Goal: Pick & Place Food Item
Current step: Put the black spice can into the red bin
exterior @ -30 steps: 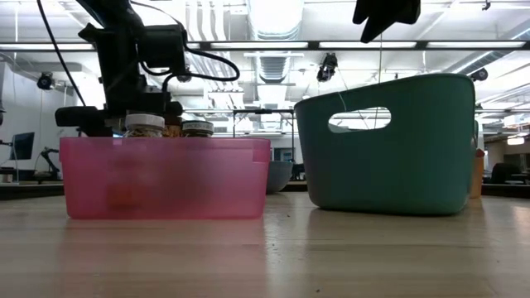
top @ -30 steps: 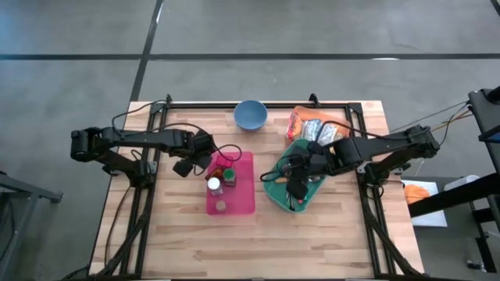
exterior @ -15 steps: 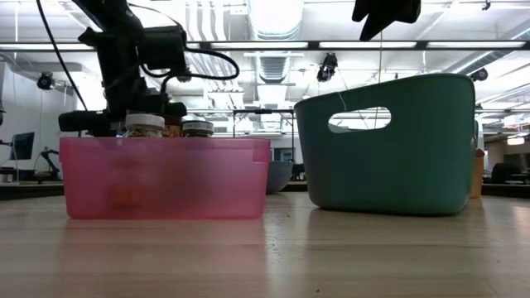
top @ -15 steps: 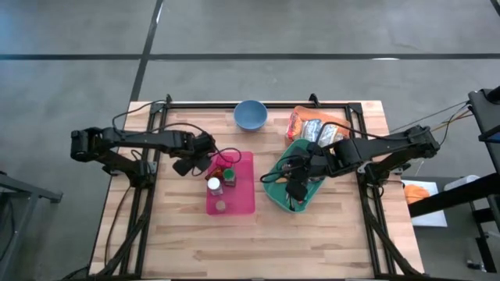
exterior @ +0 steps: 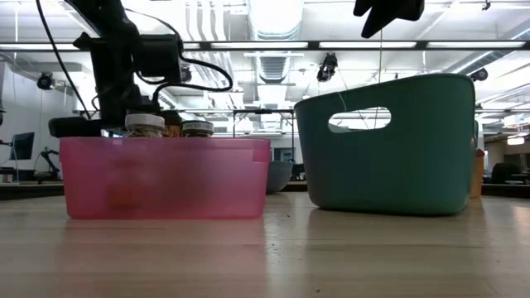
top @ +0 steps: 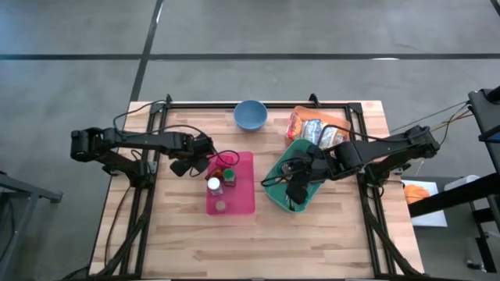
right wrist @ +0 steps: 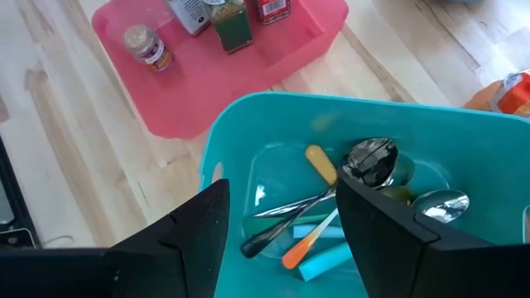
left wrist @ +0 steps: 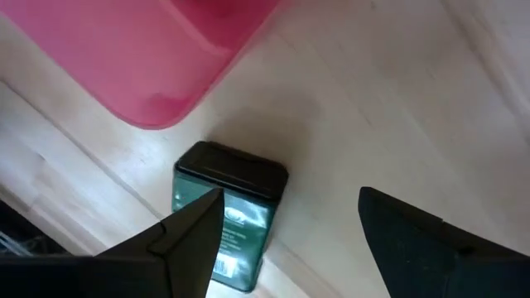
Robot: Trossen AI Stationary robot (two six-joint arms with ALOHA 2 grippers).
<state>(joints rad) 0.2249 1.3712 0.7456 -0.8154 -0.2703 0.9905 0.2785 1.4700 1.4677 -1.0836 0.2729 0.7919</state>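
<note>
A green tin with a black lid (left wrist: 225, 217) rests on the wood table just outside the pink bin's corner (left wrist: 166, 99). My left gripper (left wrist: 291, 199) points down over it and is open, with the tin by one finger and bare table in the gap. In the high view this gripper (top: 190, 165) is at the pink bin's (top: 244, 195) far left corner and hides the tin. The bin holds several spice jars (top: 213, 186). My right gripper (right wrist: 283, 190) hangs open above the teal basket (right wrist: 248, 124), clear of the utensils (right wrist: 331, 194) inside. My left gripper's one finger (left wrist: 195, 236) overlaps the green tin's labelled side (left wrist: 240, 223) in the wrist view. Whether it touches the tin I cannot tell. The other finger stands well clear of it.
A blue bowl (top: 250, 115) stands at the table's far edge, with orange and silver snack packets (top: 316, 129) at the far right. The teal basket (top: 275, 191) sits close to the right of the pink bin. The near half of the table (top: 258, 242) is bare wood.
My left gripper has rolled a little about its own pointing line, staying beside the pink bin's far left corner. The right arm has kept still.
</note>
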